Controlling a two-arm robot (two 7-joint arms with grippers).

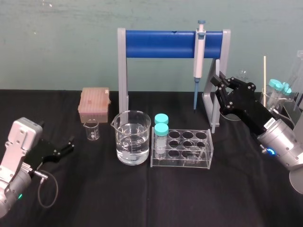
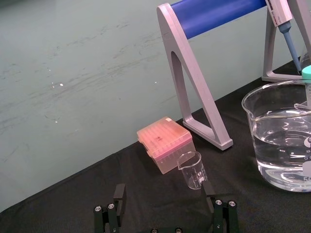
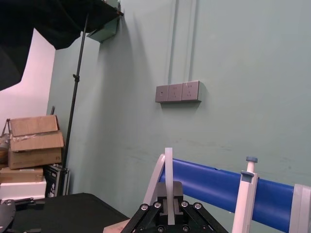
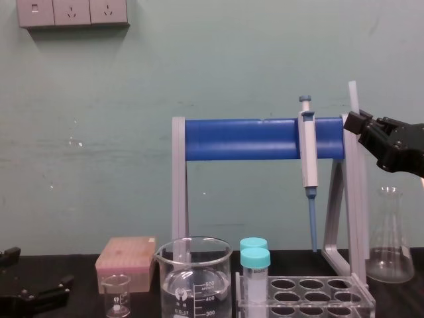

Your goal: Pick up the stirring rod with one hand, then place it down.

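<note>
The right hand holds the glass rod up.
The black right hand (image 1: 218,82) pinches the long, thin, see-through white stirring rod (image 1: 215,113) near its top, above the right side of the black counter (image 1: 142,198). The rod stands almost straight up, just beside the grey right leg (image 1: 227,47) of the blue stand, with its low end by the clear plastic tube rack (image 1: 206,158). The black left hand (image 1: 66,144) sits spread open by the counter's left edge.

Black table (image 1: 142,203): pink plastic box (image 1: 94,99), small glass beaker (image 1: 92,130) left; large water-filled glass beaker (image 1: 133,144), clear tube rack (image 1: 184,150) centre.
</note>
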